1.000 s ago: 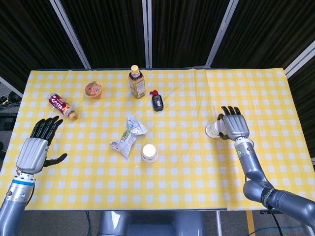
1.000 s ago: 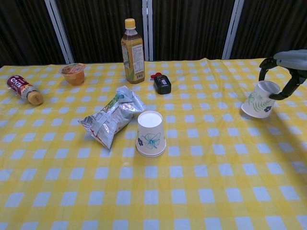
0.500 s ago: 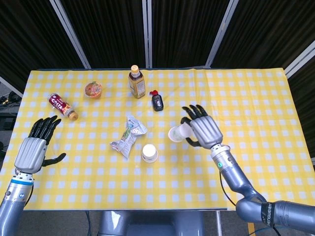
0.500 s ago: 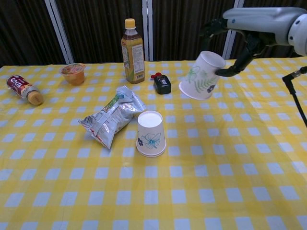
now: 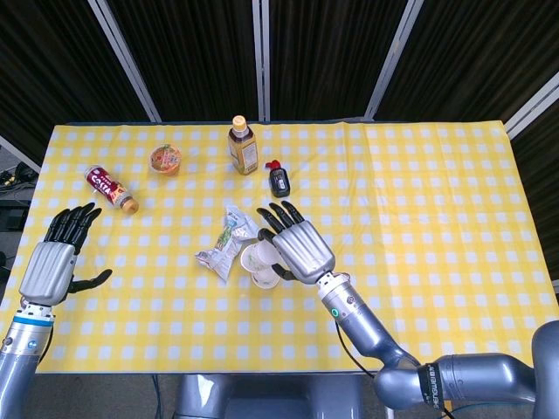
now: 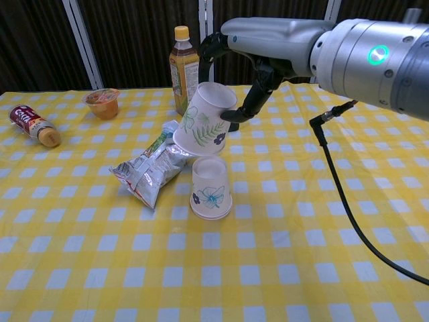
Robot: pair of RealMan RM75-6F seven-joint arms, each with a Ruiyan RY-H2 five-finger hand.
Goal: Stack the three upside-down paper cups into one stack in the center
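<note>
While gripped by the right hand (image 6: 231, 80), fingers (image 6: 238, 115) wrapped round its wall, leaf-print cup (image 6: 204, 121) hangs mouth-down just above flower-print cup (image 6: 211, 188) standing mid-worktop. Long axis tilted, base leaning right. Stacking step under way; next probably needs levelling, centring, lowering. Left hand (image 5: 54, 262) spread, holding nothing. Third cup unseen.

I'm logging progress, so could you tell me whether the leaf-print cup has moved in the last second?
Yes. The right hand carried the leaf-print cup leftward, to just above the flower-print cup.
</note>
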